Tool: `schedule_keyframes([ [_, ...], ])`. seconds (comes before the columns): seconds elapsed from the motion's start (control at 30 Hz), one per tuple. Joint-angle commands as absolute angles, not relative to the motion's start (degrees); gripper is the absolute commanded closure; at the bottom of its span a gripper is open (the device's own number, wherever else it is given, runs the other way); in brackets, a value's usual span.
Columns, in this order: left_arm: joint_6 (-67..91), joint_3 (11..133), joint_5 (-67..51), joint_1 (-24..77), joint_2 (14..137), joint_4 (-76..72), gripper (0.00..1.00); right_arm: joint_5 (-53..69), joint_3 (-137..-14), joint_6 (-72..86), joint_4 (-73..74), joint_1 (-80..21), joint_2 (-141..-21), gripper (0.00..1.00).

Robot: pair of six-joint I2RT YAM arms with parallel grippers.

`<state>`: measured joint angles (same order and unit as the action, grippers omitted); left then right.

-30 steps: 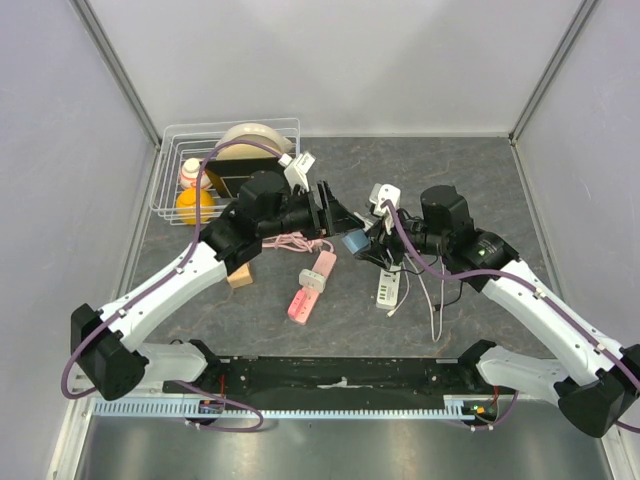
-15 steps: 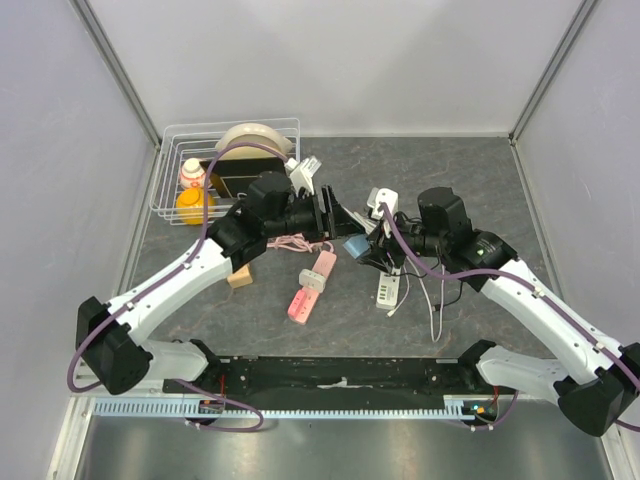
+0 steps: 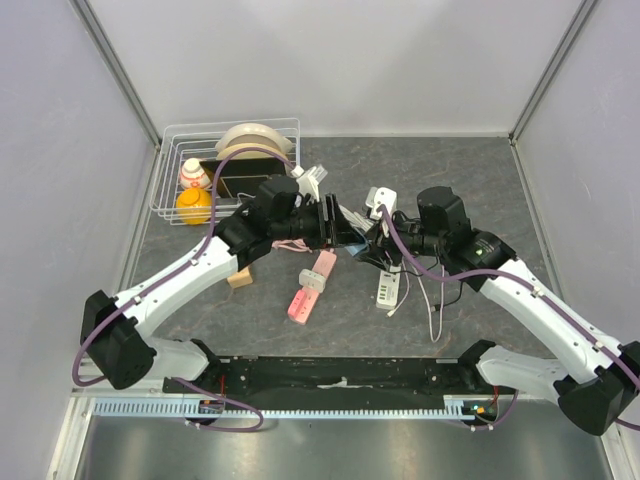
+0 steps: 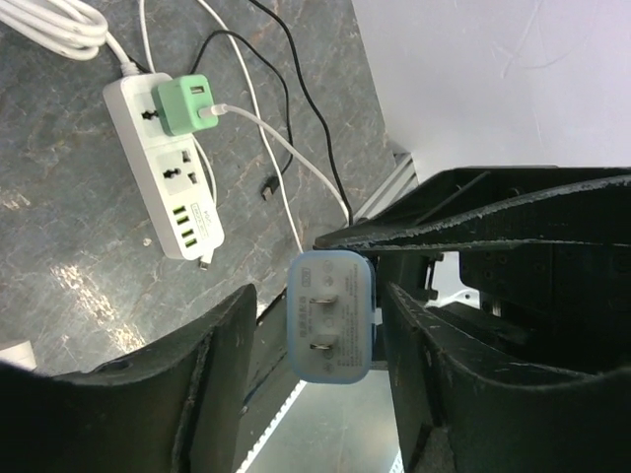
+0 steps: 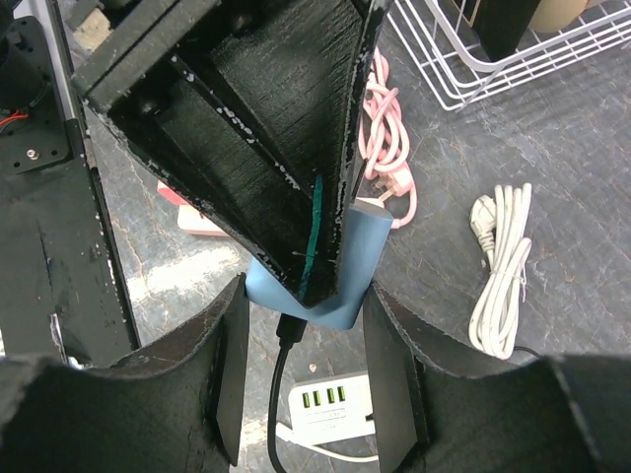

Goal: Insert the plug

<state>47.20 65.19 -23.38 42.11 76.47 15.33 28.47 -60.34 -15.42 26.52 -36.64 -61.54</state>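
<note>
Fingers: left fingers (image 4: 212, 394) spread around plug (image 4: 330, 315), gaps both sides; right fingers (image 5: 394, 394) clamp it.
Plug: in air near white strip (image 3: 388, 288), prongs bare.
Risk: if right releases before left closes, plug may drop or tilt; cable (image 5: 274, 394) under it could snag.
Basket (image 3: 160, 190): far left of white strip; holds bowl (image 3: 250, 137), bottle (image 3: 192, 175), orange ball (image 3: 193, 205), dark box (image 3: 240, 178).

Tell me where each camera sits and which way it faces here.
Top external: above and behind the robot, looking down on the table; the left arm and right arm show.
Left wrist: on the left arm, facing the blue plug prongs-on; the open left pincer frames it.
Right wrist: on the right arm, facing the left pincer; the right pincer grips the plug.
Shared: both wrist views show the blue plug and white power strip.
</note>
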Motion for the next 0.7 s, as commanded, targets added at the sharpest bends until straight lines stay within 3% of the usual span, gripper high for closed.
schedule_keyframes([
  [0.0, 47.10, 65.04, -29.44, 42.28, 74.80, 12.59, 0.47, 27.86, -59.94, -17.05, 22.94, -37.00, -61.87, 1.00],
  [0.03, 47.98, 64.17, -29.88, 42.28, 74.53, 12.13, 0.60, 27.25, -59.77, -16.96, 22.77, -37.00, -61.87, 1.00],
  [0.07, 48.25, 63.73, -30.40, 42.28, 74.10, 11.69, 0.66, 27.07, -59.50, -16.88, 22.07, -37.00, -61.87, 1.00],
  [0.1, 48.95, 63.37, -30.67, 42.28, 73.74, 10.91, 0.82, 26.81, -59.07, -16.09, 21.63, -37.00, -61.87, 1.00],
  [0.13, 49.39, 62.50, -30.85, 42.28, 73.39, 10.46, 0.88, 26.72, -58.80, -15.74, 21.10, -36.91, -61.87, 0.99],
  [0.2, 50.79, 61.62, -31.03, 42.28, 72.86, 8.36, 0.98, 26.28, -58.10, -13.46, 19.17, -37.00, -61.61, 0.77],
  [0.23, 51.24, 60.48, -30.68, 42.19, 71.99, 7.39, 0.98, 25.84, -57.75, -12.06, 18.38, -37.00, -61.52, 0.58],
  [0.37, 54.22, 56.70, -25.07, 41.92, 68.74, 1.68, 0.98, 21.81, -56.43, -4.33, 13.38, -37.00, -59.16, 0.31],
  [0.5, 58.34, 52.22, -18.12, 41.49, 65.75, -5.08, 0.98, 14.26, -54.15, 7.19, 8.89, -36.91, -54.16, 0.16],
  [0.53, 59.14, 51.51, -17.06, 41.48, 65.31, -8.23, 0.98, 13.46, -53.53, 9.38, 7.83, -36.91, -53.27, 0.07],
  [0.67, 62.92, 48.35, -12.06, 41.40, 64.16, -15.79, 0.98, 8.97, -48.18, 28.32, -2.51, -36.91, -47.82, 0.02],
])
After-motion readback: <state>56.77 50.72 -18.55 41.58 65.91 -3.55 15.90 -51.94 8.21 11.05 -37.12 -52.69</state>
